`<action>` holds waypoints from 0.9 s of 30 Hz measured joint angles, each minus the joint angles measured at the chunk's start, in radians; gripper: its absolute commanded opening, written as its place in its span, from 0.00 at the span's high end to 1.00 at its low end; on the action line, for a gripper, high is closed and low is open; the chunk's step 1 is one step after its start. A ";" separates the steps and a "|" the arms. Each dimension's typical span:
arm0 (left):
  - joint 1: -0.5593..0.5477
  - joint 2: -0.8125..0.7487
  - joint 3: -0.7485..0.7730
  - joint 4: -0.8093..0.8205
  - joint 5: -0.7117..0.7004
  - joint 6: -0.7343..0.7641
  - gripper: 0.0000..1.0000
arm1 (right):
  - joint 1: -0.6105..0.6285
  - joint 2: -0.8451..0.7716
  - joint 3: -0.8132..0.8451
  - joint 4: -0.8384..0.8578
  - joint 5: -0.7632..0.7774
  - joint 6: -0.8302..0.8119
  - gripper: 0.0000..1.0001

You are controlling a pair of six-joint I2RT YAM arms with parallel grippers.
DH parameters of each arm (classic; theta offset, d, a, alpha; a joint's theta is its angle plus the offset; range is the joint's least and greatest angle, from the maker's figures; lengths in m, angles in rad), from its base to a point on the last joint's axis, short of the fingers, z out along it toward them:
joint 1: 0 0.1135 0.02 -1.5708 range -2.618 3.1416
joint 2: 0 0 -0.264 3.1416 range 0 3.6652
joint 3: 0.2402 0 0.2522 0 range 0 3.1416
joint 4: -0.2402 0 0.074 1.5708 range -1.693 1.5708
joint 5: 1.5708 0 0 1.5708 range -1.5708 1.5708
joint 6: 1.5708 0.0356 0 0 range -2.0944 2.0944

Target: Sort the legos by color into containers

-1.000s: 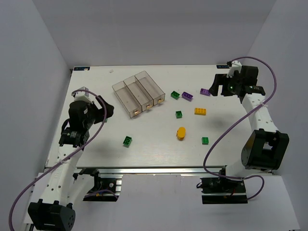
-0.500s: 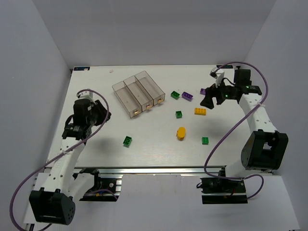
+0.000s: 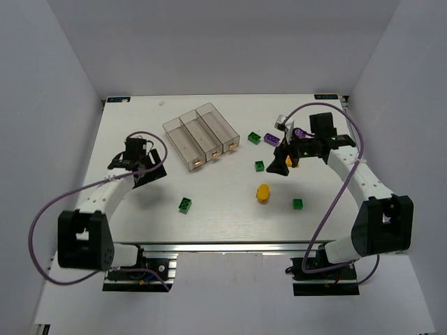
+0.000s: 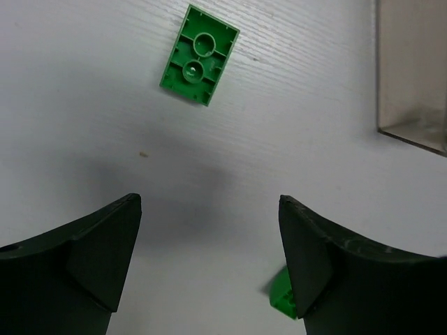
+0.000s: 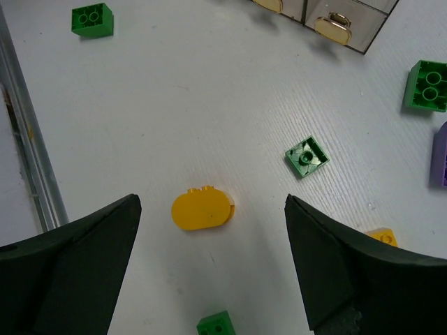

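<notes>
The three joined smoky containers (image 3: 201, 135) stand at the back centre; their tan labelled ends show in the right wrist view (image 5: 334, 25). Green legos lie at the front left (image 3: 185, 204), by the bins (image 3: 254, 137), in the middle (image 3: 260, 165) and at the front right (image 3: 298, 203). Two purple legos lie beside the right arm. The yellow-orange oval lego (image 3: 263, 193) lies in the middle. My right gripper (image 3: 279, 167) is open and empty, above the oval (image 5: 202, 209); the yellow-orange rectangular lego (image 5: 380, 237) peeks past its finger. My left gripper (image 3: 149, 169) is open and empty, left of the bins.
In the left wrist view an upturned green lego (image 4: 199, 54) lies ahead of the open gripper (image 4: 209, 202), a second green piece (image 4: 282, 298) peeks from behind the right finger, and a bin corner (image 4: 412, 105) is at the right. The table's front edge rail (image 5: 28, 139) shows in the right wrist view.
My right arm has swung from the back right corner in toward the middle, over the yellow-orange legos. My left arm has stretched forward and lowered toward the table left of the bins.
</notes>
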 measured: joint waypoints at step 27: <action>0.000 0.540 0.365 0.040 -0.054 0.299 0.98 | 0.040 -0.025 -0.011 0.016 0.069 -0.009 0.34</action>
